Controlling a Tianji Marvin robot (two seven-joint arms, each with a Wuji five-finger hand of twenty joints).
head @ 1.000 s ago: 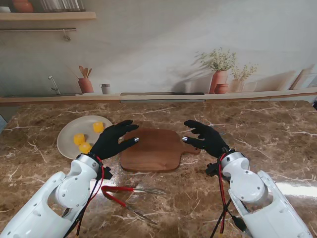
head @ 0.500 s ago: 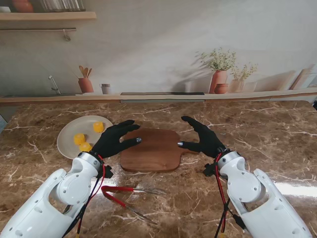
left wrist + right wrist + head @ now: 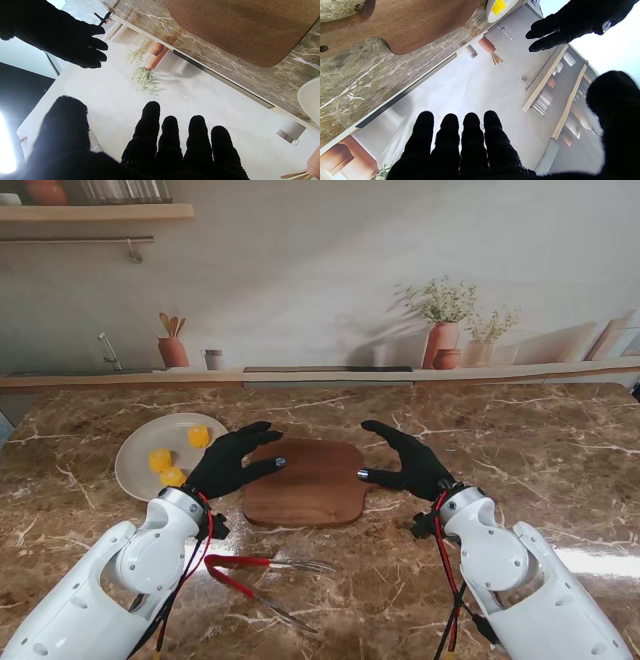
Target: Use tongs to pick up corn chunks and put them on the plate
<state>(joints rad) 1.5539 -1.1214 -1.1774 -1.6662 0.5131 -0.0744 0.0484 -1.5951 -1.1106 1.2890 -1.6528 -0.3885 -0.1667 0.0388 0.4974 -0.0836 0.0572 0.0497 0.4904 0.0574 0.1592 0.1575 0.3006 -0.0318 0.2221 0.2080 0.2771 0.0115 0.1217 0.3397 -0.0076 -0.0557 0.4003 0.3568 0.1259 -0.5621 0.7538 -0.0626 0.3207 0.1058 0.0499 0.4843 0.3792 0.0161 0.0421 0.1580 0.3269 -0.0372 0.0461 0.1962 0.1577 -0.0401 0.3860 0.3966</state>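
1. Stand view: a brown marble table [image 3: 520,430] fills the lower half of the frame, with a printed kitchen backdrop [image 3: 330,270] above it. A wooden cutting board [image 3: 312,480] lies at centre. A pale plate [image 3: 135,455] sits at centre left with three yellow corn chunks [image 3: 172,477] on it. Red-handled tongs [image 3: 262,572] lie at lower centre, touched by neither hand. The left hand [image 3: 232,462] hovers with fingers spread and nothing in it, between the plate and the board's left edge. The right hand [image 3: 410,463] is likewise spread and empty at the board's right edge.

2. Left wrist view: the left hand's fingertips [image 3: 172,125] rise from the bottom edge, apart and holding nothing. The board [image 3: 245,27] fills the top, and only a sliver of the plate's rim [image 3: 311,100] shows at the right edge. The right hand [image 3: 62,35] appears at upper left. No corn or tongs show here.

3. Right wrist view: the right hand's fingertips [image 3: 455,127] are spread, the thumb blurred at right. The board [image 3: 402,22] is at upper left. Beside it, at top centre, is the plate [image 3: 492,15] with what looks like one corn chunk [image 3: 499,6], though it is cut off by the frame. The left hand [image 3: 567,22] shows at upper right.
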